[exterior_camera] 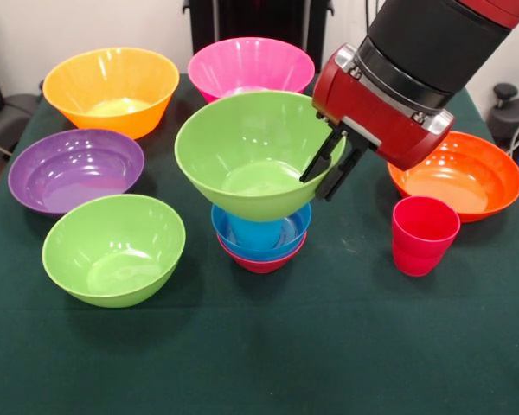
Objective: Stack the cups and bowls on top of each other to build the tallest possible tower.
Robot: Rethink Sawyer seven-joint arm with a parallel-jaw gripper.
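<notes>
The hand comes down at a slant from the upper right, and its two dark fingers pinch the right-hand rim of a lime green bowl; it is clenched on that rim, with one finger seemingly inside the bowl and one outside. The bowl sits upright, mouth up, directly over the tower near the middle of the table: a small red bowl at the bottom, a blue bowl nested in it, and a light blue cup standing inside that. The green bowl's base seems to rest on or just above the cup, though I cannot tell if they touch.

What counts is that the bowl's centre lies left of the hand and looks about in line with the tower's axis, so letting go should leave it balanced.

The red-pink cup stands apart toward the right edge, in front of the orange bowl. A second lime green bowl, purple, yellow-orange and pink bowls ring the left and far sides.
</notes>
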